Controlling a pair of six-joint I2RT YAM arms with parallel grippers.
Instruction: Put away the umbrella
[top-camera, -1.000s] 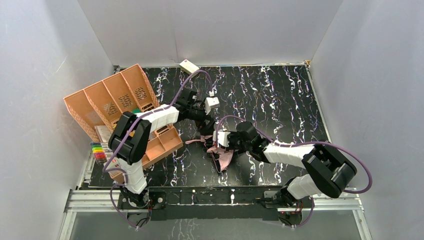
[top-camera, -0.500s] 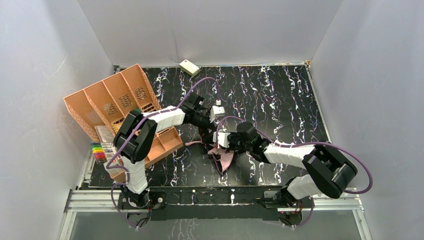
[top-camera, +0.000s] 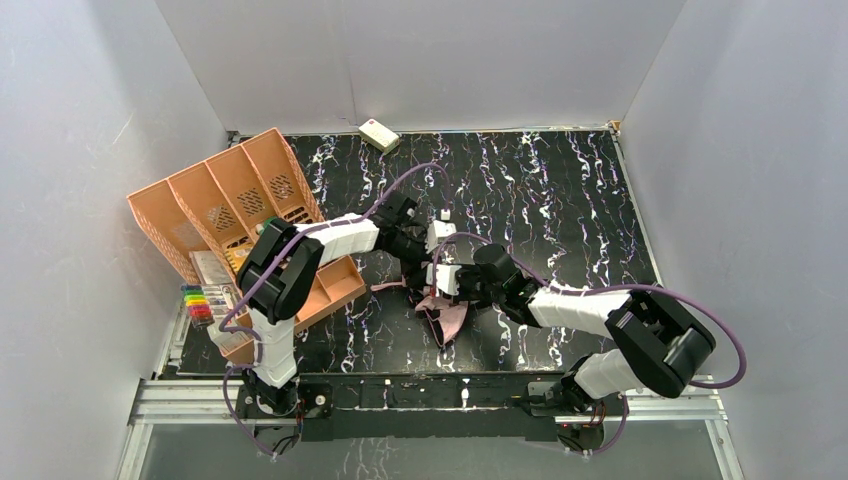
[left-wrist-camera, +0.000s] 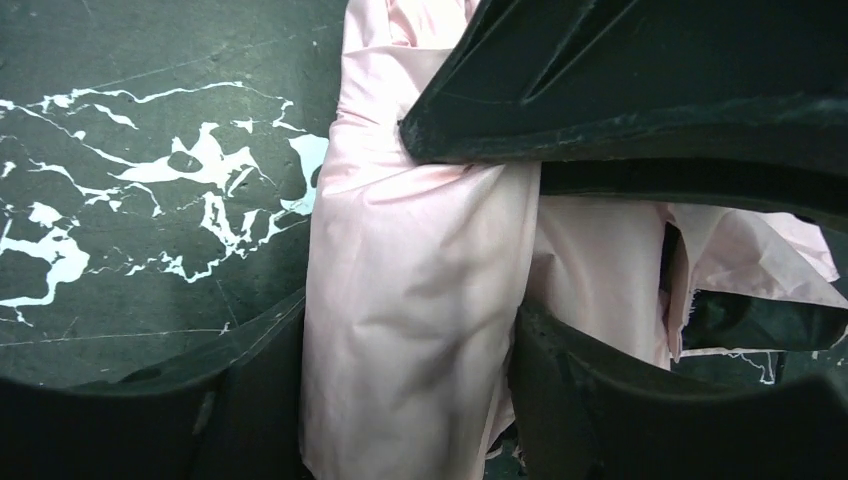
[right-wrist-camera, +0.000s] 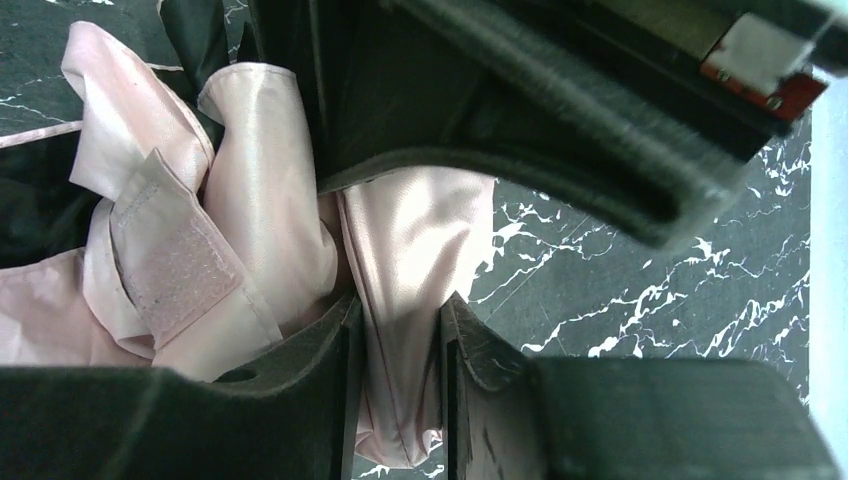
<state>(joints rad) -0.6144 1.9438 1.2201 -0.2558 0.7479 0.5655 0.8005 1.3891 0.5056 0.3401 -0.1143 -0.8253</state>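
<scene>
Beside the orange organizer (top-camera: 240, 200) on the desk (top-camera: 560, 190), the right pincer (right-wrist-camera: 395, 330) pinches the crumpled umbrella (top-camera: 441, 310) while the left pincer (left-wrist-camera: 405, 390) straddles its fabric half-open; gathering seems underway, tighter bundling next.

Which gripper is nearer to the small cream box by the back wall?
Left. The left gripper is at the umbrella, mid-table, on the side toward the cream box. The right gripper is just nearer the robot, so slightly farther.

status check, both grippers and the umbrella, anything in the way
Right gripper shut on umbrella fabric. Left gripper straddling pink fabric, grip unclear. Umbrella crumpled on table, not stowed. Nothing blocking.
</scene>
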